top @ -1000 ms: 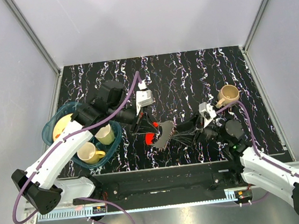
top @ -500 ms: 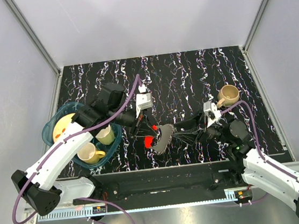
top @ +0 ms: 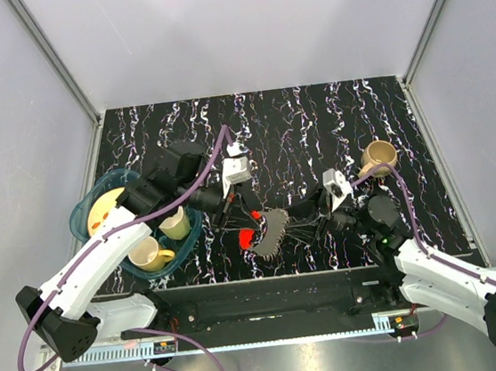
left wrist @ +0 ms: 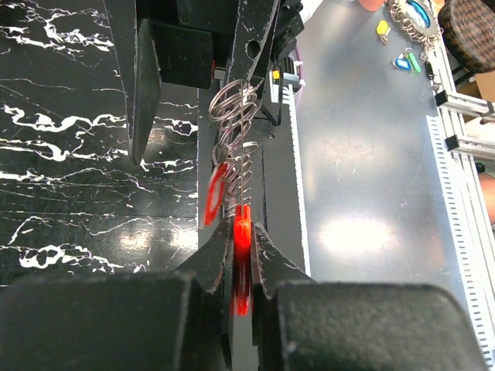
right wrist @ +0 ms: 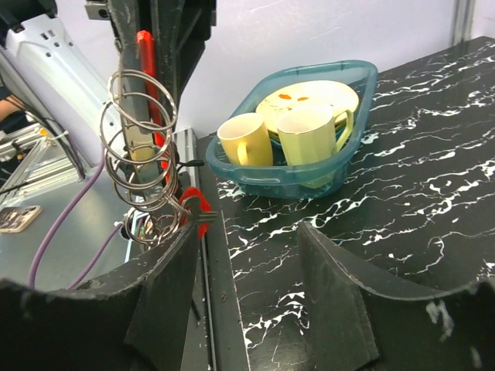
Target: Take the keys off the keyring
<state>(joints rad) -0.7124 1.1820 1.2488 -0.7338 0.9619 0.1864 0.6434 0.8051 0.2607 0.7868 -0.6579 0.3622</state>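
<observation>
My left gripper [top: 247, 211] is shut on the red plastic head of a key [left wrist: 242, 246], held above the table; its shaft is not visible. From it hangs the keyring [left wrist: 234, 108], a bunch of thin steel rings, with a red oval tag [top: 247, 237]. My right gripper [right wrist: 247, 286] is open; its left finger [right wrist: 166, 278] touches the lowest rings [right wrist: 139, 147] beside the red tag [right wrist: 193, 202]. The other keys cannot be made out.
A blue basket [top: 86, 217] with two yellow mugs and a yellow plate stands at the left, also in the right wrist view [right wrist: 255, 174]. A tan mug [top: 379, 154] stands at the right. The table's near edge [top: 267, 277] is just below the bunch.
My right gripper has moved left, closer to the hanging bunch. The rings and tag have sunk slightly towards the near edge. My left gripper keeps its hold on the red key head.
</observation>
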